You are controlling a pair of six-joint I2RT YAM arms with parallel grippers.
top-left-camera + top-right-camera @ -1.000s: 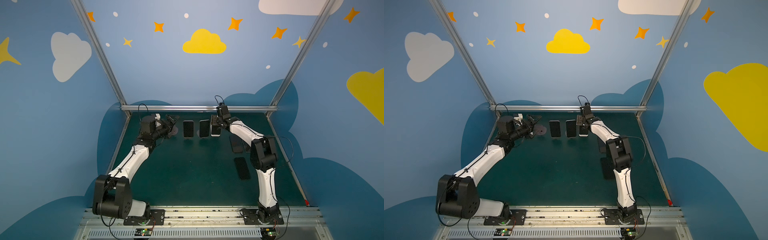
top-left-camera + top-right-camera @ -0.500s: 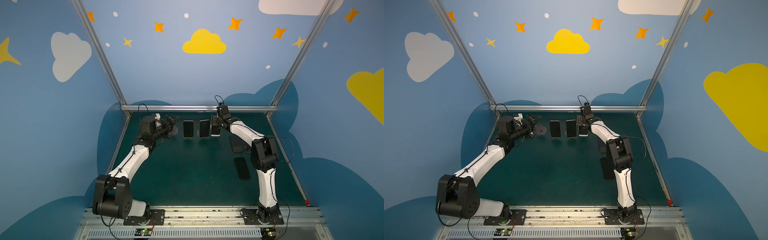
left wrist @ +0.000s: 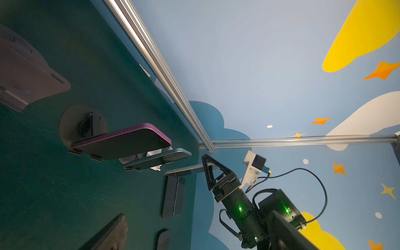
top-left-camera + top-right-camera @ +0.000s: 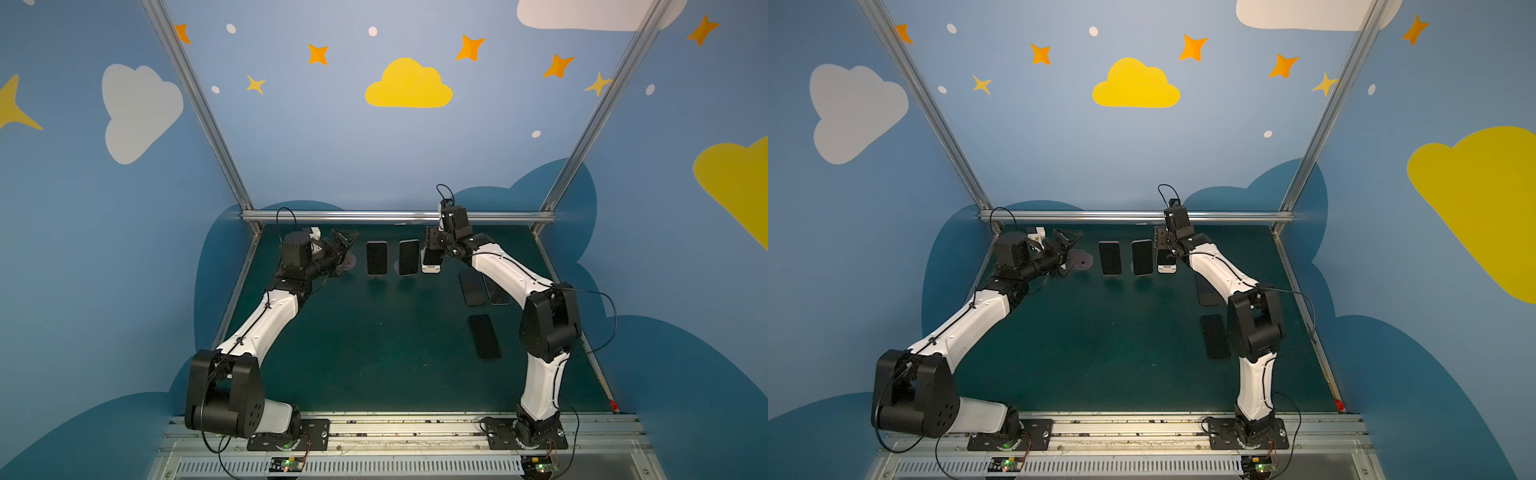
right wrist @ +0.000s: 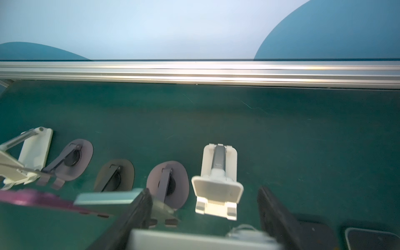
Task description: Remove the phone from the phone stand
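Silver-edged phone (image 5: pixel 194 240) in right end effector (image 5: pixel 203 190), near white stand (image 5: pixel 207 166)

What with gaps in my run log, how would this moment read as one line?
right tool shut on phone by white stand | left tool open, empty | two phones propped upright | three phones flat

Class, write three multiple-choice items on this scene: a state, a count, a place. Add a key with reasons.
1. The left gripper is: A open; B shut on a phone; C shut on a stand.
2. Dark-screened phones propped upright, ungripped: A none; B two; C five.
3. The dark phones lying flat on the green mat are: A inside a box; B beside the right arm; C under the left gripper.
Key: A, its jaws gape, empty; B, two stand side by side; B, all lie by that arm.
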